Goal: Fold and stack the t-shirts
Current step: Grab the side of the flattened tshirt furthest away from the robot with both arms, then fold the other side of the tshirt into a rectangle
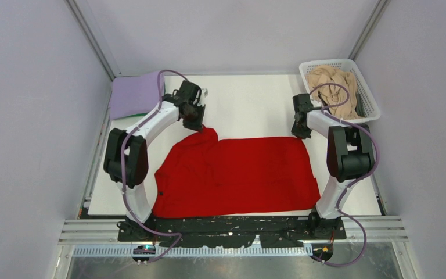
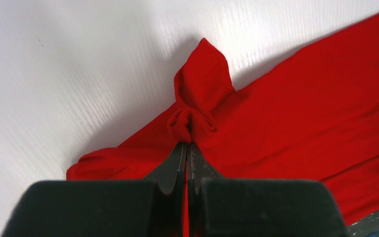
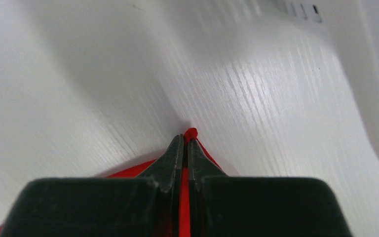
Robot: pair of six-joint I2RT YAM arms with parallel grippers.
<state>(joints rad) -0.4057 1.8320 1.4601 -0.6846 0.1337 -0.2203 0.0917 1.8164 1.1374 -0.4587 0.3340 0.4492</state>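
The red t-shirt (image 1: pixel 238 174) lies spread flat on the white table, its long side left to right. My left gripper (image 1: pixel 194 125) is shut on a bunched peak of red cloth at the shirt's far left edge; the pinch shows in the left wrist view (image 2: pixel 188 140). My right gripper (image 1: pixel 298 132) is shut on the shirt's far right corner, a small red tip poking past the fingertips in the right wrist view (image 3: pixel 186 139). A folded lavender t-shirt (image 1: pixel 132 94) lies at the far left, over a sliver of green cloth (image 1: pixel 143 113). A crumpled beige t-shirt (image 1: pixel 332 84) fills the basket.
The white lattice basket (image 1: pixel 370 102) stands at the far right corner. Bare white table (image 1: pixel 250 104) lies beyond the red shirt. Grey enclosure walls stand close on both sides. The arm bases and a black rail run along the near edge.
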